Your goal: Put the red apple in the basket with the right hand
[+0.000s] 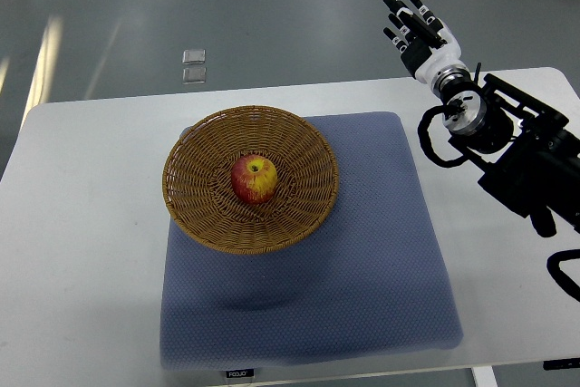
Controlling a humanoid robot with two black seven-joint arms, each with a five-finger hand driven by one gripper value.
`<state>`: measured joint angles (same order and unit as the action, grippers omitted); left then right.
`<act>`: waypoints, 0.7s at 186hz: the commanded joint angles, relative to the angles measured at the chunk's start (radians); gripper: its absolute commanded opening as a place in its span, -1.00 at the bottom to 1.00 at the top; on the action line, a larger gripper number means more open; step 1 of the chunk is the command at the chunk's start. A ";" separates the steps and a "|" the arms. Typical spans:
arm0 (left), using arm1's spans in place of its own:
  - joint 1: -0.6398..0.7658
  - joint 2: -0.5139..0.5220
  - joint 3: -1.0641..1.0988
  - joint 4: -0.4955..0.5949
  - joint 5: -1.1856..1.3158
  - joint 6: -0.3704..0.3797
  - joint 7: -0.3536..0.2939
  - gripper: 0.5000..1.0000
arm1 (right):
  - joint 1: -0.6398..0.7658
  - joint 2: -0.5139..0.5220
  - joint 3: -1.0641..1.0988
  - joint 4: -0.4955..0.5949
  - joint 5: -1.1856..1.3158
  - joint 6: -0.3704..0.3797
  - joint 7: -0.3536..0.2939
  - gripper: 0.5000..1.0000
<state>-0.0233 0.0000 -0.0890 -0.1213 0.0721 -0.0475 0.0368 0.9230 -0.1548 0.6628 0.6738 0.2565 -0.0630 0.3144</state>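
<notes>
**Desk lead:** What do you have on the top view?

**Me, on the remote console:** One camera only, looking steeply down. I see a white desk (82,224) with a blue-grey mat (381,260) laid across its middle. A woven wicker basket (195,188) sits on the far left part of that mat, its rim overhanging the mat's left edge a little.

**Desk lead:** And the apple?

**Me:** The red apple (254,178) lies in the bottom of the basket, about at its centre, red with a yellow patch near the stem, stem end facing up. Nothing is touching it.

**Desk lead:** Where is the arm?

**Me:** The right arm comes in from the right edge, black links and a loop of cable over the desk's right side. The right robot hand (415,26) is up past the far edge of the desk, over the grey floor (272,6), well apart from the basket. Its fingers (396,2) are straight and lie side by side, pointing away to the upper left, and I see nothing held in them.

**Desk lead:** Anything else?

**Me:** Two small pale squares (193,65) on the floor beyond the desk, and a small label (239,373) at the mat's near edge; I can't read it reliably.
</notes>
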 commanded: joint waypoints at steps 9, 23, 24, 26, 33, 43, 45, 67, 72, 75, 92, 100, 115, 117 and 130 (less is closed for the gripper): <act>-0.001 0.000 0.000 0.000 0.000 0.000 0.000 1.00 | -0.026 0.000 0.011 -0.062 -0.008 0.175 0.006 0.66; 0.000 0.000 0.000 0.000 0.000 0.000 0.000 1.00 | -0.027 0.000 0.011 -0.086 -0.011 0.213 0.006 0.66; 0.000 0.000 0.000 0.000 0.000 0.000 0.000 1.00 | -0.027 0.000 0.011 -0.086 -0.011 0.213 0.006 0.66; 0.000 0.000 0.000 0.000 0.000 0.000 0.000 1.00 | -0.027 0.000 0.011 -0.086 -0.011 0.213 0.006 0.66; 0.000 0.000 0.000 0.000 0.000 0.000 0.000 1.00 | -0.030 0.001 0.011 -0.109 -0.011 0.235 0.006 0.66; 0.000 0.000 0.000 -0.001 0.000 0.000 0.000 1.00 | -0.035 0.005 0.011 -0.125 -0.011 0.244 0.008 0.66; 0.000 0.000 0.000 -0.001 0.000 0.000 0.000 1.00 | -0.036 0.005 0.011 -0.126 -0.011 0.244 0.008 0.66; 0.000 0.000 0.000 -0.001 0.000 0.000 0.000 1.00 | -0.052 0.006 0.011 -0.128 -0.011 0.249 0.020 0.66; 0.000 0.000 0.000 0.000 0.000 0.000 0.000 1.00 | -0.052 0.006 0.011 -0.128 -0.013 0.249 0.020 0.66; 0.000 0.000 0.000 0.000 0.000 0.000 0.000 1.00 | -0.052 0.006 0.011 -0.128 -0.013 0.249 0.022 0.66; 0.000 0.000 0.000 0.000 0.000 0.001 0.000 1.00 | -0.052 0.006 0.011 -0.128 -0.011 0.247 0.023 0.66; 0.000 0.000 0.000 0.000 0.000 0.000 0.000 1.00 | -0.052 0.006 0.011 -0.129 -0.013 0.247 0.025 0.66; -0.001 0.000 0.000 0.000 0.000 0.000 0.000 1.00 | -0.052 0.006 0.011 -0.129 -0.013 0.247 0.029 0.66; 0.000 0.000 0.000 -0.001 0.000 0.001 0.000 1.00 | -0.052 0.006 0.011 -0.129 -0.013 0.247 0.029 0.66; 0.000 0.000 0.000 0.000 0.000 0.001 0.000 1.00 | -0.053 0.012 0.009 -0.129 -0.013 0.247 0.029 0.66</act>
<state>-0.0234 0.0000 -0.0890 -0.1216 0.0721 -0.0472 0.0368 0.8712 -0.1481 0.6735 0.5447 0.2439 0.1847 0.3424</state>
